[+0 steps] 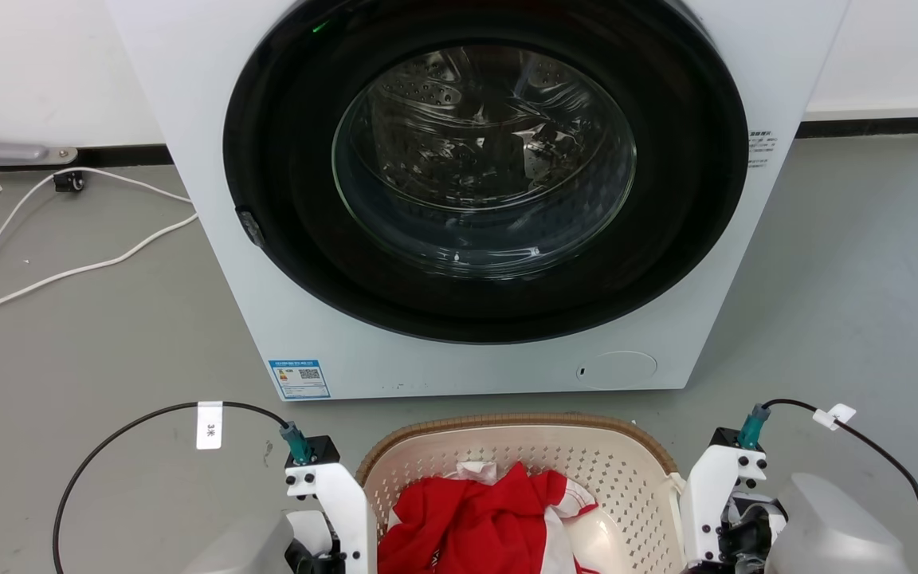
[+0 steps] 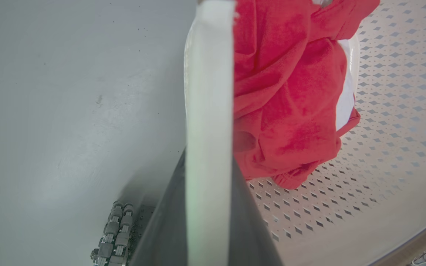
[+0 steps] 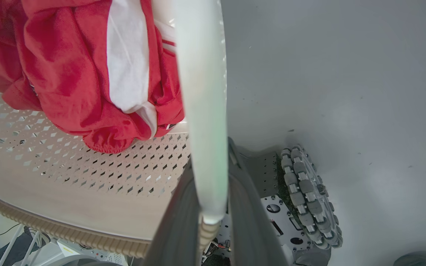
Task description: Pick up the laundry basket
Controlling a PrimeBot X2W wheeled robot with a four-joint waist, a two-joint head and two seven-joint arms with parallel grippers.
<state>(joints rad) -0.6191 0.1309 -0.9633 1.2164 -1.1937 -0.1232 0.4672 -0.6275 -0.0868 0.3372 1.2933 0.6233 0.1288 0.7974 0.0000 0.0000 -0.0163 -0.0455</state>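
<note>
The laundry basket [image 1: 523,421] is cream with perforated walls and a brown woven-look rim, low in the head view in front of the washer. A red and white garment [image 1: 483,518] lies in it. My left gripper [image 2: 209,159] is shut on the basket's white left handle [image 2: 209,74], which runs up between its dark fingers [image 2: 166,214]. My right gripper [image 3: 210,157] is shut on the white right handle [image 3: 202,74] in the same way. In the head view, both white wrists [image 1: 335,494] [image 1: 718,494] flank the basket. Whether the basket touches the floor cannot be told.
A white front-loading washer [image 1: 188,119] with its round glass door [image 1: 483,159] shut stands just beyond the basket. A white cable [image 1: 68,271] trails over the grey floor at the left. My base's roller wheels [image 2: 117,232] [image 3: 305,192] show outside the basket's sides.
</note>
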